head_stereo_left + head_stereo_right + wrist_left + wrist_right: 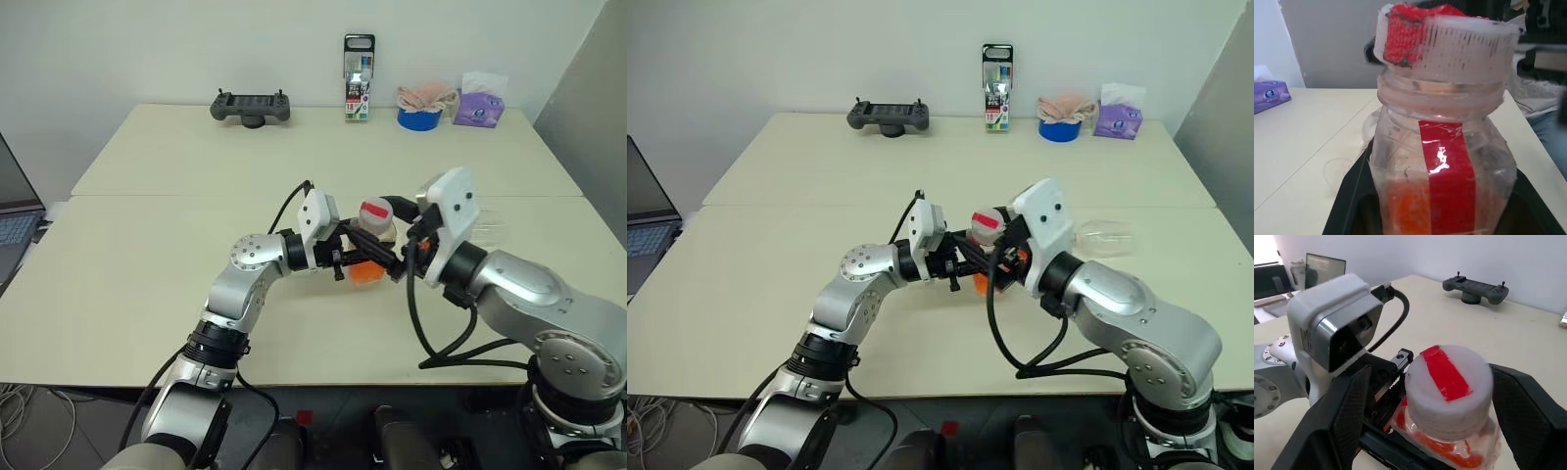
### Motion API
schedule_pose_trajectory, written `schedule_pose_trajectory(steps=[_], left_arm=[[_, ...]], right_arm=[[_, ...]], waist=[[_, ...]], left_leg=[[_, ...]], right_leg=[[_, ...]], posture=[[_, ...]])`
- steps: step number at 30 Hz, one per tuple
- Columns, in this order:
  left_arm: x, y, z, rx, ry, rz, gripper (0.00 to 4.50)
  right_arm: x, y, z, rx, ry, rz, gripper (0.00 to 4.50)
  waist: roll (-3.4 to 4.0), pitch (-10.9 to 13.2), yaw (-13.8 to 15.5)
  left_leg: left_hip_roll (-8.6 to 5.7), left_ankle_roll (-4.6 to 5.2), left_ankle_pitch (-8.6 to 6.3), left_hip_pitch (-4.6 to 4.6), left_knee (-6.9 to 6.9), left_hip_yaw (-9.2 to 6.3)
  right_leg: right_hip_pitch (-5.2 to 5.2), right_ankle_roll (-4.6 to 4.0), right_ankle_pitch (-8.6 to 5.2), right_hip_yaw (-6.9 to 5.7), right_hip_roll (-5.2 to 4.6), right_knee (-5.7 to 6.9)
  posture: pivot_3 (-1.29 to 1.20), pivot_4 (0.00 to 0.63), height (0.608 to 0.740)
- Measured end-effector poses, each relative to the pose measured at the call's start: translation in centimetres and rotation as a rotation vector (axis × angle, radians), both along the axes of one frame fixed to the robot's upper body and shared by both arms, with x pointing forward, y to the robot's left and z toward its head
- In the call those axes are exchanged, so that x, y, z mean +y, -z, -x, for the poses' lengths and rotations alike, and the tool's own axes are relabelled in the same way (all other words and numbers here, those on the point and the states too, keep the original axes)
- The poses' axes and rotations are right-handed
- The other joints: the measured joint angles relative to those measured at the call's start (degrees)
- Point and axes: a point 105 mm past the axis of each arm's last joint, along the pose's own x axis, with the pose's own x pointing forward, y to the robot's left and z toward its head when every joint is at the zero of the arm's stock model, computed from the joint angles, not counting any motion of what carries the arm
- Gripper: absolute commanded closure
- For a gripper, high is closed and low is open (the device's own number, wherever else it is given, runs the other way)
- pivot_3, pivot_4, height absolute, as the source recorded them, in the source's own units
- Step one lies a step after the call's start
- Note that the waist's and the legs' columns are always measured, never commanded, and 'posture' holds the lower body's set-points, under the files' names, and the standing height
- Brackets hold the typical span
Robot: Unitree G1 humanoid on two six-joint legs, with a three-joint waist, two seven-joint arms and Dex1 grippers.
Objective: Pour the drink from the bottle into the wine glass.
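**Two grippers at one capped bottle: the uncapping step before the pour**

Two arms met over the near middle of the table (147, 157). The left gripper (364, 262) was clamped shut on the lower body of the bottle (370, 245), holding it upright above the surface. The right gripper (1425, 396) stood with its jaws wide apart, one black finger on either side of the cap (1448, 382), neither visibly touching it. The wine glass (1104, 235) lay at about three o'clock from the bottle, beyond the right wrist; whether it stood or lay on its side could not be told.

Step in hand, as judged: removal of the cap, pouring not yet begun. The next move would call for the right jaws to close squarely on the cap and twist while the left grip resisted the turn.

Materials: the bottle was clear, scuffed plastic with squarish walls and a threaded neck, a red strip running down one face. The drink (1408, 210) was a translucent orange-red, pooled low. The cap was white, ribbed round its skirt, with a red band across the top. The table was smooth, matte, pale cream.
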Motion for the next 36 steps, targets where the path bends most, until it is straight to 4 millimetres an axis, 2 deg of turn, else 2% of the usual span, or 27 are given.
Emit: schedule_pose_trajectory(steps=[3, 9, 19, 28, 31, 35, 36], left_arm=[[0.1, 0.2, 0.0, 0.006, -0.005, 0.001, 2.79], [0.2, 0.6, 0.1, 0.018, -0.011, 0.0, 2.79], [0.1, 0.6, 0.1, 0.018, -0.01, 0.003, 2.79], [0.1, 0.6, 0.0, 0.017, -0.013, -0.002, 2.79], [0.1, 0.6, 0.1, 0.016, -0.013, -0.002, 2.79], [0.1, 0.6, 0.0, 0.015, -0.014, -0.002, 2.79], [0.1, 0.6, 0.0, 0.015, -0.014, -0.002, 2.79]], right_arm=[[0.0, 0.3, -0.6, -0.003, 0.04, 0.011, 0.63], [-0.2, -0.5, -1.7, -0.059, 0.103, 0.01, 0.63], [-0.1, -0.9, -1.8, -0.085, 0.103, 0.013, 0.63], [-0.7, -0.1, -1.4, -0.05, 0.083, 0.011, 0.63], [-0.7, -0.1, -1.2, -0.045, 0.071, 0.011, 1.18], [-0.3, -0.1, -0.8, -0.042, 0.036, 0.002, 2.49], [-0.3, -0.1, -0.8, -0.041, 0.035, 0.003, 2.64]], waist=[[0.0, 0.0, 0.0], [0.0, 0.0, 0.0], [0.0, 0.0, 0.0], [0.0, 0.0, 0.0], [0.0, 0.0, 0.0], [0.0, 0.0, 0.0], [0.0, 0.0, 0.0]], left_leg=[[0.0, 0.0, 0.0, 0.01, 0.0, 0.0], [0.01, 0.0, 0.0, 0.02, 0.0, 0.0], [0.01, 0.0, 0.0, 0.02, 0.0, -0.01], [0.01, 0.0, 0.0, 0.01, 0.0, -0.01], [0.01, 0.0, 0.0, 0.03, 0.0, -0.01], [0.01, 0.0, 0.0, 0.03, 0.0, -0.02], [0.01, 0.0, 0.0, 0.03, 0.0, -0.01]], right_leg=[[0.0, 0.0, 0.0, 0.0, 0.0, 0.02], [0.0, 0.0, 0.0, -0.01, 0.01, 0.02], [0.0, 0.0, 0.0, -0.02, 0.01, 0.03], [0.0, 0.0, 0.0, -0.01, 0.0, 0.01], [0.0, 0.0, 0.0, -0.02, 0.01, 0.05], [0.0, 0.0, 0.0, -0.02, 0.01, 0.05], [0.01, 0.0, 0.0, -0.02, 0.01, 0.03]], posture=[[0.0, 0.15, 0.74], [0.0, 0.15, 0.74], [0.0, 0.15, 0.74], [0.0, 0.15, 0.74], [0.0, 0.15, 0.74], [0.0, 0.15, 0.74], [0.0, 0.15, 0.74]])
